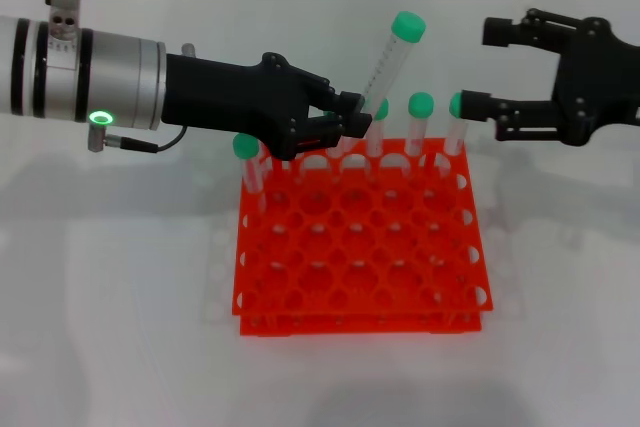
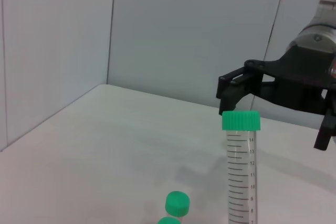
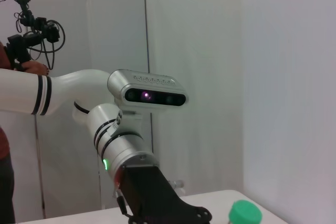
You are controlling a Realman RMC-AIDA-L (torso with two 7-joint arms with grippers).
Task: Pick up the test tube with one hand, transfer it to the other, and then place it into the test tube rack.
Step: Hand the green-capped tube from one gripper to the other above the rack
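Observation:
My left gripper [image 1: 357,115], on the wrist with the green ring, is shut on the lower part of the test tube [image 1: 386,65]. It holds the tube tilted, green cap up, above the back row of the orange-red rack [image 1: 360,282]. My right gripper [image 1: 478,68] is open and level with the tube, just right of it and apart from it. In the left wrist view the held tube [image 2: 240,177] stands upright with the right gripper's fingers [image 2: 233,83] behind its cap. The right wrist view shows the tube's green cap [image 3: 245,214] and the left gripper's black body [image 3: 157,200].
Several other green-capped tubes stand in the rack's back row, among them one at the left [image 1: 246,147] and one right of the held tube [image 1: 421,104]. Two of their caps show in the left wrist view [image 2: 177,202]. The rack sits on a white table [image 1: 120,277].

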